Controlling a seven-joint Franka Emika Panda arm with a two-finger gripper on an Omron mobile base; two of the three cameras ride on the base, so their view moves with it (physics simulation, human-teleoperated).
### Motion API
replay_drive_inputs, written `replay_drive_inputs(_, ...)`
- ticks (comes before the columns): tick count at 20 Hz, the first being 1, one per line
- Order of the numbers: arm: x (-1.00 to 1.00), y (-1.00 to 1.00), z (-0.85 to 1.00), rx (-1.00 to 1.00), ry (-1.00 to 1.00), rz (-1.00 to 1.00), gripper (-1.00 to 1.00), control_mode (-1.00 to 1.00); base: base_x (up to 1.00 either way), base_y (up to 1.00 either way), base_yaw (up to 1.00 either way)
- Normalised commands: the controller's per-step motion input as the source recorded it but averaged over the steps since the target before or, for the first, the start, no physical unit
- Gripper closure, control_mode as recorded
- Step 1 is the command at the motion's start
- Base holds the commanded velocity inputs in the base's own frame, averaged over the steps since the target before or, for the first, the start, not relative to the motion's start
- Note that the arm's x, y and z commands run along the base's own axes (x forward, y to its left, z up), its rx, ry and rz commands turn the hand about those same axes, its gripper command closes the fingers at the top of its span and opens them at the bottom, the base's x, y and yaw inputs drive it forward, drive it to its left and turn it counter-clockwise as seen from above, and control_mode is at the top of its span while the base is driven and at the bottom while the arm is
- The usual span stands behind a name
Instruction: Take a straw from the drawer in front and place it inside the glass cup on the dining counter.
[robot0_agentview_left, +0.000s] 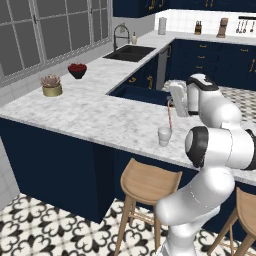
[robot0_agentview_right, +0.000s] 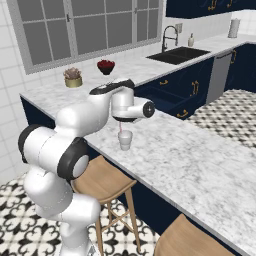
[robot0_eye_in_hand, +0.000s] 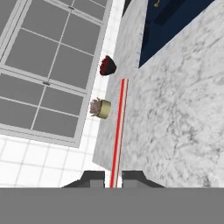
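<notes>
Our gripper (robot0_eye_in_hand: 113, 178) is clamped on the striped straw (robot0_agentview_left: 169, 116), which hangs upright with its lower tip just above the glass cup (robot0_agentview_left: 164, 136) at six o'clock on the dining counter (robot0_agentview_left: 100, 115).

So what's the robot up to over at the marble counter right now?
The white arm's pincer is shut on a red-and-white striped straw, holding it upright just above a small glass cup on the dining counter. The straw's lower end hangs at about the cup's mouth; whether it is inside yet is hard to tell. A bowl of red berries and a small potted plant sit farther along the counter.
</notes>
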Motion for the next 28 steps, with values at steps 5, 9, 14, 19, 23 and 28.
replay_drive_inputs(5,0.21,0.0,-0.22,0.0,0.0,0.0,1.0,-1.0,0.0,0.0,0.0)
replay_drive_inputs(9,0.17,0.0,-0.26,0.0,0.0,0.0,1.0,-1.0,0.0,0.0,0.0)
replay_drive_inputs(14,0.27,0.0,-0.23,0.0,0.0,0.0,1.0,-1.0,0.0,0.0,0.0)
replay_drive_inputs(19,0.33,-0.02,-0.09,0.03,0.0,0.0,1.0,-1.0,0.0,0.0,0.0)
replay_drive_inputs(23,0.15,-0.15,-0.18,0.03,0.0,0.0,1.0,-1.0,0.0,0.0,0.0)
replay_drive_inputs(28,0.02,-0.19,-0.25,0.02,0.0,0.01,1.0,-1.0,0.0,0.0,0.0)
